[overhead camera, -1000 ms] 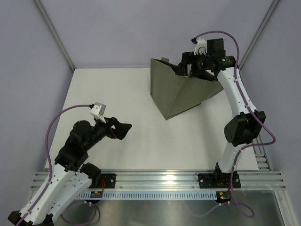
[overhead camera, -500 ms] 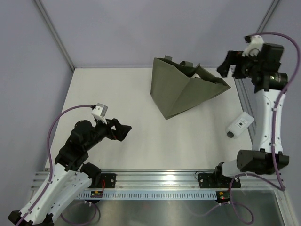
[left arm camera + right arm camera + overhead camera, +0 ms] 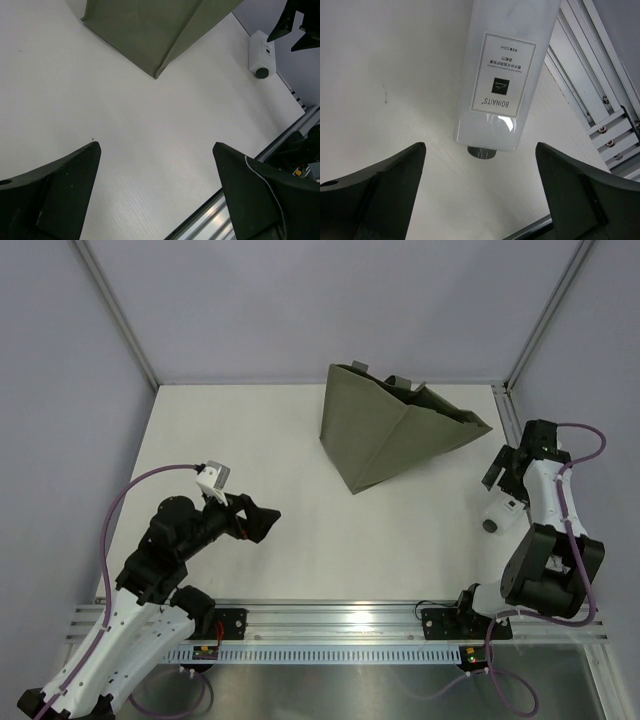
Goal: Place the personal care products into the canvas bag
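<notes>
Moved since half a second ago: right gripper [image 3: 480,146] is coming down from up beside the canvas bag [image 3: 390,435] to the right edge of the desk [image 3: 250,430]; left arm and bag aren't budging at all.
Left gripper [image 3: 266,523]: hanging over the near-left part of the desk, fingers spread wide with nothing between them, well apart from everything. Looks to me like it's just keeping out of the way.
Canvas bag: sitting at the far middle, slumping, mouth opening toward the far right. I'm guessing that's so the right arm is the one feeding it. Can't see what's inside.
Flat bottle with the white label [image 3: 502,75]: lying flat on the desk just beside the right rail, dark cap pointing toward the near edge, well apart from the bag. It's the only product I'm seeing outside.
Right gripper: hovering right over that bottle, fingers apart and straddling the cap end, not touching as far as I can tell. Probably lining up for the pick.
</notes>
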Robot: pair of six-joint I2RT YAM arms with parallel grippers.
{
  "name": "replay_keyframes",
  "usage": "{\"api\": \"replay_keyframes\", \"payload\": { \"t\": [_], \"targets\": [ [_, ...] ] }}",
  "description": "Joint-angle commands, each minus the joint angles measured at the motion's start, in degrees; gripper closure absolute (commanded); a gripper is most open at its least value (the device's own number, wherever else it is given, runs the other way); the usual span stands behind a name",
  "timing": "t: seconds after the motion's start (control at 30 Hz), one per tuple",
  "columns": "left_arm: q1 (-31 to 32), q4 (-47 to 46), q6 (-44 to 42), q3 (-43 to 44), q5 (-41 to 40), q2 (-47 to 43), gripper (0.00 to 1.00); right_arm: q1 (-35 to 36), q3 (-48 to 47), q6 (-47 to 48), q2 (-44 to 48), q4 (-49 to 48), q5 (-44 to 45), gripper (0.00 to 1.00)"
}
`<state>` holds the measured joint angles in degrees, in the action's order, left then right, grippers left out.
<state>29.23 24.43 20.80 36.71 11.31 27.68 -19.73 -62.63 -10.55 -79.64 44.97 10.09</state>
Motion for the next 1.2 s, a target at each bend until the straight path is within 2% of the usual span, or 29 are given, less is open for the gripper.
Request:
{"api": "replay_keyframes", "payload": {
  "t": [0.0,0.27,0.57,0.6,0.73,0.83,0.87,0.9,0.97,1.0,1.03,1.07,1.17],
  "targets": [
    [-0.23,-1.22,-0.41,0.91,2.31,-0.61,0.01,-1.01,-1.7,-4.39,-5.43,-3.48,6.7,0.0],
    [-0.23,-2.1,0.21,0.29,2.66,0.97,0.01,-1.1,-3.9,-6.94,-15.36,-5.77,9.94,0.01],
    [-0.23,-2.72,1.26,-0.67,2.31,0.88,0.01,-3.74,-2.41,-8.09,-21.6,-6.65,5.48,0.0],
    [-0.23,-2.8,1.35,-0.76,2.31,0.88,0.01,-3.74,-2.58,-8.17,-22.31,-6.82,5.3,0.06],
    [-0.23,-2.89,1.62,-0.85,2.49,1.15,0.01,-3.74,-4.69,-8.17,-23.72,-6.04,3.89,0.05],
    [-0.23,-2.45,1.53,-0.59,2.31,0.89,0.01,-3.74,-5.13,-7.3,-24.34,-6.12,3.18,0.09],
    [-0.23,-2.45,1.53,-0.76,2.14,0.8,0.01,-3.74,-4.96,-6.86,-24.16,-6.3,2.31,0.12],
    [-0.23,-2.45,1.53,-0.76,1.96,0.62,0.01,-3.83,-4.61,-5.81,-23.99,-6.82,0.91,0.27],
    [-0.32,-2.36,1.7,-0.94,1.96,0.18,0.01,-4.0,-3.56,-5.36,-23.55,-7.0,-2.96,0.49],
    [-0.23,-2.19,1.7,-1.02,1.87,0.01,0.01,-4.0,-3.2,-3.36,-23.03,-7.96,-4.45,0.79],
    [-0.23,-2.01,1.7,-1.03,1.87,-0.26,0.01,-4.0,-2.68,-2.56,-22.15,-8.06,-6.99,0.93],
    [-0.23,-1.84,1.62,-1.11,1.79,-0.35,0.01,-4.0,-2.41,-1.68,-21.27,-8.23,-8.4,1.0],
    [-0.23,-1.49,1.35,-1.11,1.7,-0.79,0.01,-4.0,-1.53,3.76,-16.44,-8.76,-16.39,1.0]
  ]
}}
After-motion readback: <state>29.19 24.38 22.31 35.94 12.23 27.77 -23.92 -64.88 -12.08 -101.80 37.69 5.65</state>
